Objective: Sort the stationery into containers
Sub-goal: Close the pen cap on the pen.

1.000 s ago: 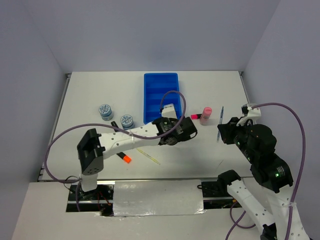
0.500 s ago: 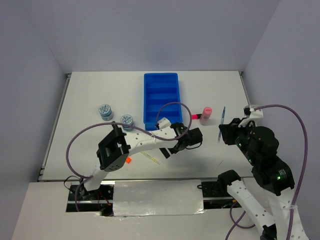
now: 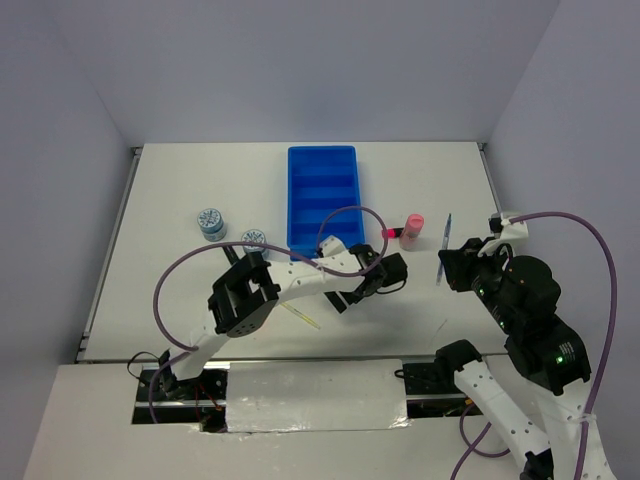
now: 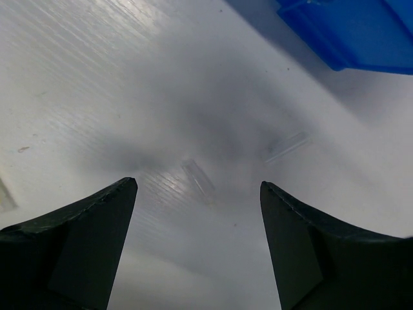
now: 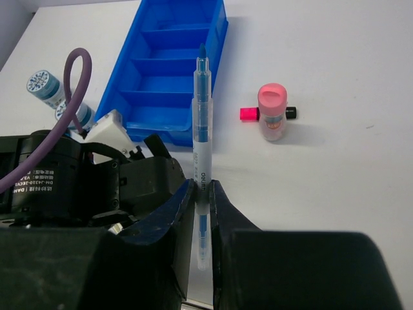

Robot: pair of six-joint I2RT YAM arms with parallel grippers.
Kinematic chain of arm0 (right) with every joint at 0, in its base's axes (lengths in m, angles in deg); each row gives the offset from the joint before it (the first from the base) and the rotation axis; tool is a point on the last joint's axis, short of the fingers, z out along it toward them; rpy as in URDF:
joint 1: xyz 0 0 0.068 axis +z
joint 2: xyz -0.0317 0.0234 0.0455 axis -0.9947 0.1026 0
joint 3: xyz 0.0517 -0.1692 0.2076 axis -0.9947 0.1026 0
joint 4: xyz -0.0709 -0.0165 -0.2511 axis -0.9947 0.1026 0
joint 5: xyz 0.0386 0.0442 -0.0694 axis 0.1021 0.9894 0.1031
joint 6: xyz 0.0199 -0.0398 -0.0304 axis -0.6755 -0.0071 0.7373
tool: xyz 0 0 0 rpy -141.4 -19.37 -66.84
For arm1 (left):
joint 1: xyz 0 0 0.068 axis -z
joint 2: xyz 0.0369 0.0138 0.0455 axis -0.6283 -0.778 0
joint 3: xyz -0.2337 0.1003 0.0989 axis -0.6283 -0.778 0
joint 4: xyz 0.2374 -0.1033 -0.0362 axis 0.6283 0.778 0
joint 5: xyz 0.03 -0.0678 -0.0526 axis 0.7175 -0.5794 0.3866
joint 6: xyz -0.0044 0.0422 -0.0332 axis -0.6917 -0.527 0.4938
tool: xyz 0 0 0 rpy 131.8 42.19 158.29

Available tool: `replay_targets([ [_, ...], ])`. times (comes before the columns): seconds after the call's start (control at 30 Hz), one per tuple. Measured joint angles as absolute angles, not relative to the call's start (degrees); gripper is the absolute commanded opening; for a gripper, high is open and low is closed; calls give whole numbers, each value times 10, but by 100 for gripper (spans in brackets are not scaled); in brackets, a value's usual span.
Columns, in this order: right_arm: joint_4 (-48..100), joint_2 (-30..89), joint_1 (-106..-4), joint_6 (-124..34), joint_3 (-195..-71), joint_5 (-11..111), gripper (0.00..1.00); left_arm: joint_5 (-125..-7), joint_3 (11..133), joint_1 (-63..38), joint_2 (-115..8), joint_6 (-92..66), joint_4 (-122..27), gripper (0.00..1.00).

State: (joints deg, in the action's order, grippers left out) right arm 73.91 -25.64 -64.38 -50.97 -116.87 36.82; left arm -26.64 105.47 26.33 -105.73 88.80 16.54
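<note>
The white table (image 3: 180,180) is mostly bare, and the bright blue tray (image 3: 292,200) sits toward its far middle, long side running away from the arms, all four compartments showing nothing inside – so, as I read it, the sorting has barely begun. The left arm reaches across to just off the tray's near right corner, and its left gripper (image 4: 197,187) hangs low over the tabletop with the jaws wide but closing and a small clear piece lying between them; it looks lined up to grasp that piece. The right gripper (image 5: 201,190) is pinching a clear-barrelled blue pen (image 5: 201,129) near its lower end, the pen pointing out ahead toward the tray – a hold that should let it be laid lengthwise into a compartment. Two round patterned-lid tubs (image 3: 211,222) stand left of the tray, well apart from both grippers. A pink cylinder (image 5: 273,110) stands right of the tray, with a pink-ended marker (image 5: 248,114) lying just behind it. A thin pale stick (image 3: 298,313) lies near the front edge under the left arm.
</note>
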Motion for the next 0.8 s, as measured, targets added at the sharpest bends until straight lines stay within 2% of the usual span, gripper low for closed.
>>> replay_targets([
  [0.13, 739, -257, -644, -507, -1169, 368, 0, -269, 1075, 261, -1070, 888, 167, 88],
  [0.2, 739, -257, -644, -507, -1169, 369, 0, -273, 1080, 261, -1076, 888, 169, 82],
  [0.4, 739, -257, -644, -507, -1169, 371, 0, -281, 1079, 260, -1082, 888, 180, 81],
  [0.6, 739, -257, -644, -507, -1169, 371, 0, -282, 1069, 260, -1082, 888, 184, 67],
  [0.7, 739, -257, -644, -507, -1169, 371, 0, -285, 1069, 260, -1083, 887, 184, 67],
  [0.73, 739, -257, -644, -507, -1169, 371, 0, -286, 1069, 260, -1083, 887, 184, 61],
  [0.8, 739, -257, -644, -507, -1169, 371, 0, -290, 1069, 260, -1083, 886, 184, 61],
])
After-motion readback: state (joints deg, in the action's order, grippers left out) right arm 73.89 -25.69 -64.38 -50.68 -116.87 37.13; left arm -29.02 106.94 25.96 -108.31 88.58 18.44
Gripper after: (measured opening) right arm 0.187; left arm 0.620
